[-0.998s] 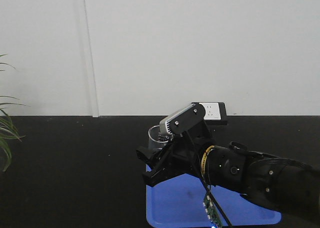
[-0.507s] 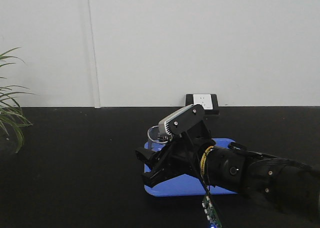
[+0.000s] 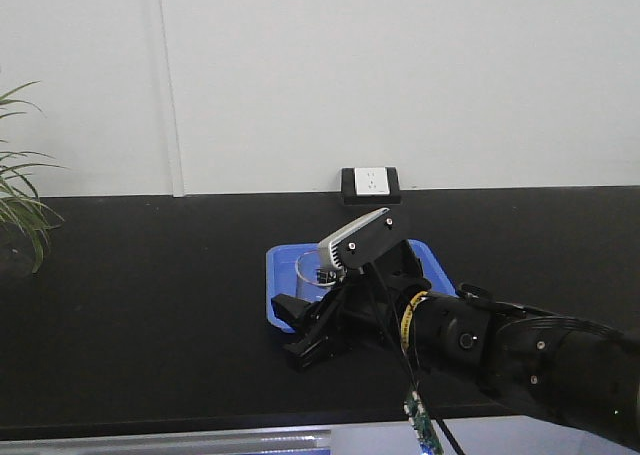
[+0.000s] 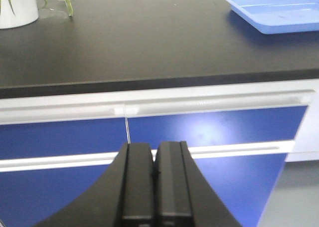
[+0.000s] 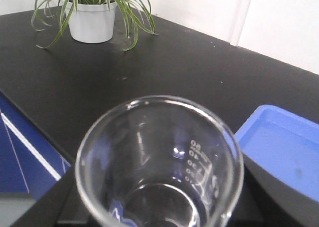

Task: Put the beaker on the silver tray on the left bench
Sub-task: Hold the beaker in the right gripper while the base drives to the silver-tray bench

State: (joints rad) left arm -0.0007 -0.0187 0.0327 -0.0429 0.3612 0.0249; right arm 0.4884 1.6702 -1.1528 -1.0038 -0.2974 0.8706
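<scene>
Beaker (image 5: 159, 162) sat upright, mouth up, clasped in the right gripper (image 3: 296, 331) over the black bench (image 3: 150, 305) beside the blue tray (image 3: 281, 283), probably kept level for carrying. Left gripper (image 4: 154, 152) was clenched, empty. No silver tray showed.

One clear glass beaker (image 5: 159, 157) is in view, filling the lower middle of the right wrist picture. There is one blue tray (image 3: 280, 285) at the centre of the front view, and one black bench top (image 3: 140, 315) runs across that view's width. One potted plant (image 5: 92, 17) stands at the upper left of the right wrist view. One wall socket (image 3: 370, 183) sits just above centre. Two grippers show: the right gripper (image 3: 293, 332) and the left gripper (image 4: 154, 152). Several blue cabinet fronts (image 4: 209, 132) lie below the counter edge.
</scene>
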